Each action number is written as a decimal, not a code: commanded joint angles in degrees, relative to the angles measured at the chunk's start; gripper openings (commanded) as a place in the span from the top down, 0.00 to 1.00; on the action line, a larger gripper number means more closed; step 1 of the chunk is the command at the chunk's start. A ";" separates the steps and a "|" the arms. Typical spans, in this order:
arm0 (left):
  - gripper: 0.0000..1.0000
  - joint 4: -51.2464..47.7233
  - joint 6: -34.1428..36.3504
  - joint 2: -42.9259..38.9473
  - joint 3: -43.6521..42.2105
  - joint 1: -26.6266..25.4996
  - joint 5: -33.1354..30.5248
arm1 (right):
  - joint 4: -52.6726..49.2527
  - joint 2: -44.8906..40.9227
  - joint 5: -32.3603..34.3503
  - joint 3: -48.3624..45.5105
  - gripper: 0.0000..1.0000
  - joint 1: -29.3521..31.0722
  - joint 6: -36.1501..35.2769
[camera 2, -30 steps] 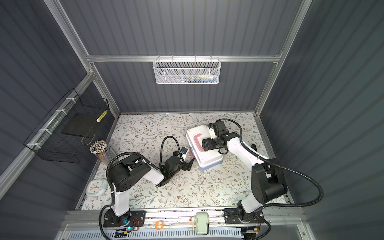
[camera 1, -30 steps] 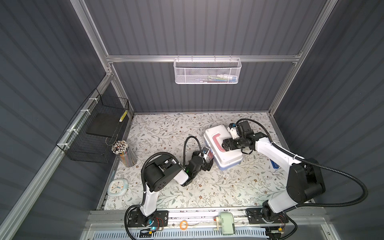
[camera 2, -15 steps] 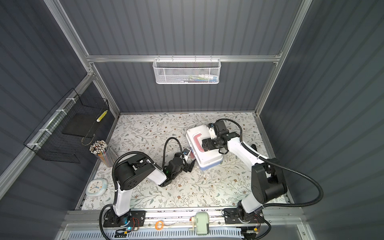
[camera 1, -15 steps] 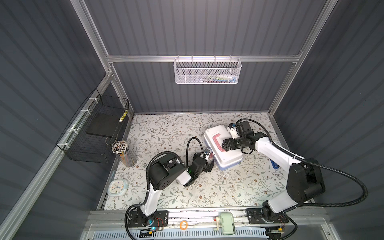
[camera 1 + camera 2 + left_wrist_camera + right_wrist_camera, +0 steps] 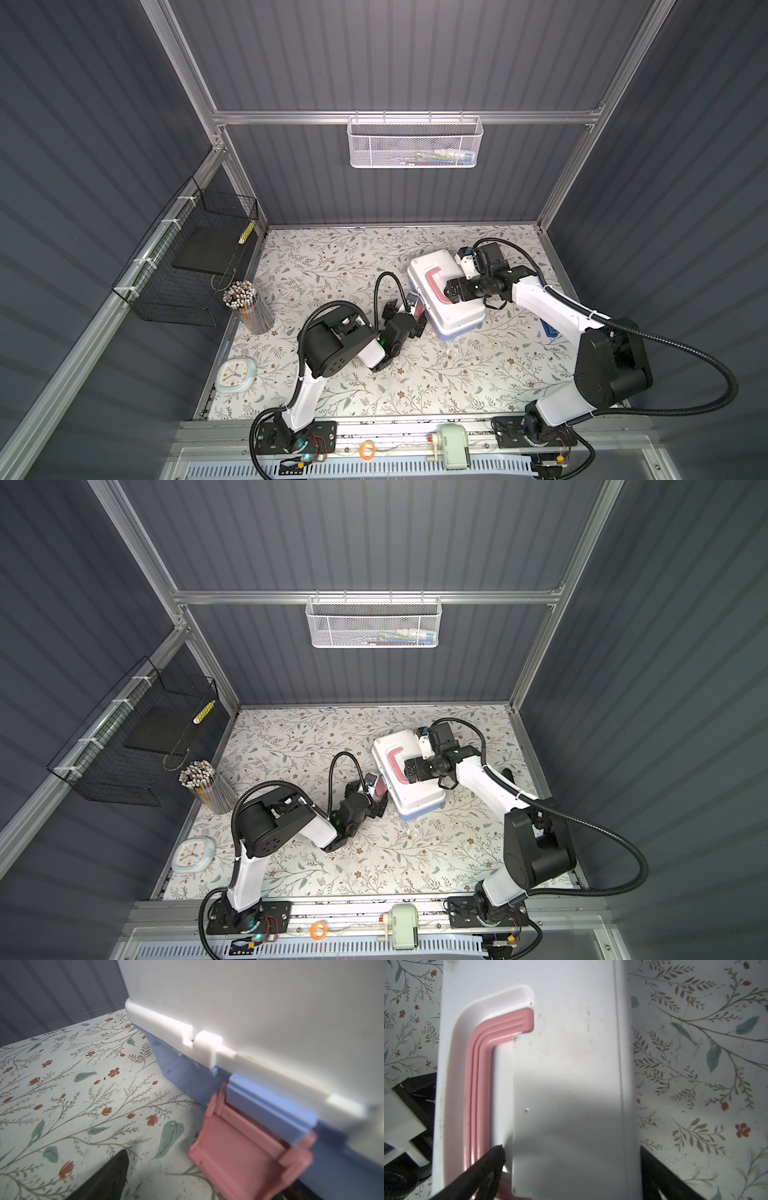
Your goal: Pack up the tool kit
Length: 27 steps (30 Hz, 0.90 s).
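While right gripper (image 5: 452, 291), wide open, sits on the tool kit (image 5: 455, 322), left gripper (image 5: 409, 318), also wide, should next flip its hanging latch (image 5: 239, 1157) shut.

1. The tool kit (image 5: 451, 309), its white lid down over a light blue base, sits on the floral tabletop (image 5: 415, 374).
2. The right gripper (image 5: 452, 289), jaws spread, is over the lid at the pink handle (image 5: 428, 286).
3. The left gripper (image 5: 411, 318), jaws spread, is at the box's pink latch (image 5: 419, 309).
4. A pencil cup (image 5: 249, 309) and a clock (image 5: 235, 374) stand well apart from the box, at the table's left edge.
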 commanded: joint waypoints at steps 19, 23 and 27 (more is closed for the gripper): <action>0.02 -3.16 0.70 -9.66 -3.42 -1.78 -7.83 | -7.15 -0.07 1.66 -3.67 0.04 0.27 -1.24; 0.02 -4.58 1.15 -11.56 -3.33 -1.81 -7.79 | -7.16 -0.58 2.02 -3.93 0.04 0.30 -1.16; 0.02 -6.05 1.99 -13.14 -3.02 -1.77 -7.75 | -7.02 -1.75 3.57 -3.94 0.04 0.27 -0.89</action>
